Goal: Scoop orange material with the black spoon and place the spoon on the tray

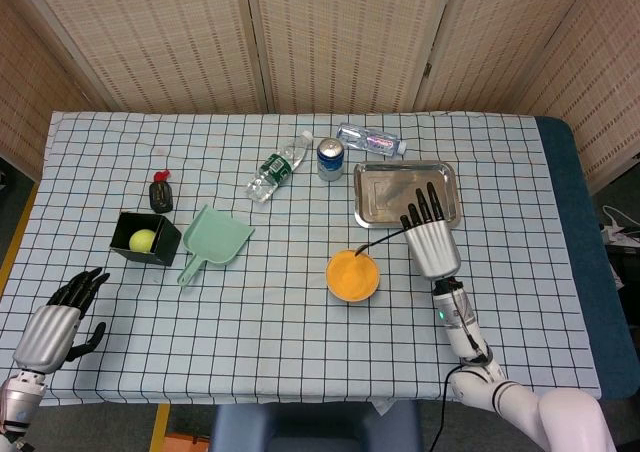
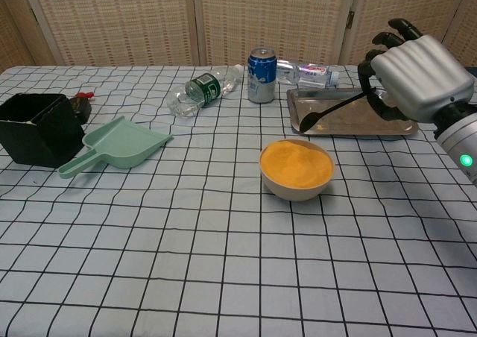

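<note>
A bowl of orange material stands on the checked cloth in front of the steel tray. My right hand grips the black spoon by its handle. The spoon is in the air, its bowl end over the orange bowl's far rim, still short of the tray. My left hand rests open at the table's front left edge, holding nothing.
A blue can, a green-labelled bottle and a clear bottle lie behind the bowl and tray. A green dustpan, a black box with a yellow ball and a small dark bottle are at the left.
</note>
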Robot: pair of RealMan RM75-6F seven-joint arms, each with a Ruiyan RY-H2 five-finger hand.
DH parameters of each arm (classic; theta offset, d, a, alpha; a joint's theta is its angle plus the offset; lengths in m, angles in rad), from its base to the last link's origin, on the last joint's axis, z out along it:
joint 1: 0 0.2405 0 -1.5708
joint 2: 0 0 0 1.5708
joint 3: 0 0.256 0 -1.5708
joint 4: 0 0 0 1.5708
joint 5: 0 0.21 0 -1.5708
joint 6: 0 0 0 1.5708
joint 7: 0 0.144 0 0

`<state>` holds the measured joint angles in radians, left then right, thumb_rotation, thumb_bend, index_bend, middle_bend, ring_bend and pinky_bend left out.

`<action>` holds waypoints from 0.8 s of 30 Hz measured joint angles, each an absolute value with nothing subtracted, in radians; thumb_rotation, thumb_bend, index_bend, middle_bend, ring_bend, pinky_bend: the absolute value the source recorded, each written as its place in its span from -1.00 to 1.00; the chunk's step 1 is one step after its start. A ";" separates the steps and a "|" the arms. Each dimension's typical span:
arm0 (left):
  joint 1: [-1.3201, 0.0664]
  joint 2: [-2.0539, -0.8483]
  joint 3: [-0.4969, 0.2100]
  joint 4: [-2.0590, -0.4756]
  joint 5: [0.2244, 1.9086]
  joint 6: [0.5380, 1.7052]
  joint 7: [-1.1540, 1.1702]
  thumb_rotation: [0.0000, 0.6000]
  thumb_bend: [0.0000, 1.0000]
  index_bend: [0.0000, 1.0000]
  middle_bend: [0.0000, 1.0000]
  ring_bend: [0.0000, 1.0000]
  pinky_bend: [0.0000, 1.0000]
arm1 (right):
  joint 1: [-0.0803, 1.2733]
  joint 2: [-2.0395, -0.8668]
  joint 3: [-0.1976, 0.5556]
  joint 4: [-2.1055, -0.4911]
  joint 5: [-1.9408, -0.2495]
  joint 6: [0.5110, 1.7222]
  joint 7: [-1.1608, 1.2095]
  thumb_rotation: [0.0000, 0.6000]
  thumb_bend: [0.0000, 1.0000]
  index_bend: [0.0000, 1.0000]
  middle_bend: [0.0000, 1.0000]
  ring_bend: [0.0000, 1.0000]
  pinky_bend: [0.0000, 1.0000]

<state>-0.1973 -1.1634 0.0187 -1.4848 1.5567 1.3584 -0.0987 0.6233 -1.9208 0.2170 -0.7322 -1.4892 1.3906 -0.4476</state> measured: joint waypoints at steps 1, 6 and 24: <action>-0.198 -1.164 0.019 -1.485 1.557 1.357 -0.097 1.00 -0.08 -1.00 -1.00 -1.00 -0.66 | 0.633 -1.925 0.233 -0.722 -1.470 1.368 -0.449 1.00 0.04 1.00 -0.23 -0.75 -0.93; -0.203 -1.169 0.021 -1.484 1.557 1.347 -0.090 1.00 -0.08 -1.00 -1.00 -1.00 -0.66 | 0.682 -1.956 0.287 -0.635 -1.407 1.291 -0.455 1.00 0.04 1.00 -0.23 -0.75 -0.92; -0.211 -1.186 0.005 -1.460 1.513 1.319 -0.073 1.00 -0.08 -1.00 -1.00 -1.00 -0.66 | 0.899 -2.150 0.430 -0.168 -1.201 0.961 -0.377 1.00 0.04 1.00 -0.23 -0.75 -0.93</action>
<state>-0.2112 -1.1862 0.0053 -1.4597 1.5133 1.3194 -0.0732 0.8992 -2.1496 0.4298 -0.1679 -1.2005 0.9610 -0.3768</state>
